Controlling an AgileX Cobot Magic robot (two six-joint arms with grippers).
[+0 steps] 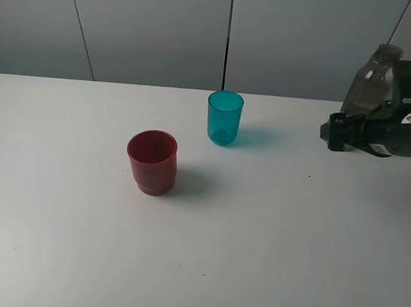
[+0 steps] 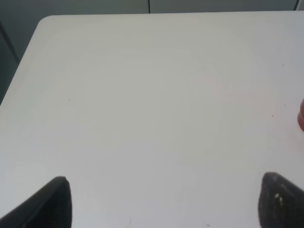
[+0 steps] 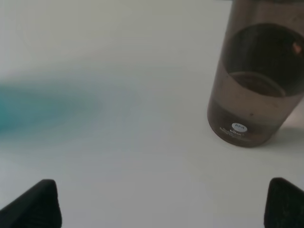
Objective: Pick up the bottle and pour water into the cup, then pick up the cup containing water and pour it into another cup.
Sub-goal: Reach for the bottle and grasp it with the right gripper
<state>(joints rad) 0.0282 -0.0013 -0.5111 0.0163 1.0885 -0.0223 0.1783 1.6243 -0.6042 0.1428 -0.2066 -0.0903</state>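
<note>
The smoky grey-brown bottle (image 1: 373, 79) stands at the table's far right, partly behind my right arm. It also shows in the right wrist view (image 3: 259, 80), with water in its lower part. The teal cup (image 1: 224, 116) stands upright at the back middle. The dark red cup (image 1: 151, 161) stands upright in front of it, to the left. My right gripper (image 1: 335, 131) is open and empty (image 3: 159, 204), with the bottle ahead of it and off to one side. My left gripper (image 2: 166, 204) is open and empty over bare table. It is out of the exterior high view.
The white table (image 1: 251, 265) carries only the two cups and the bottle. A sliver of the red cup (image 2: 301, 116) shows at the left wrist view's edge. A teal blur (image 3: 33, 107) lies on the table in the right wrist view. Grey wall panels stand behind.
</note>
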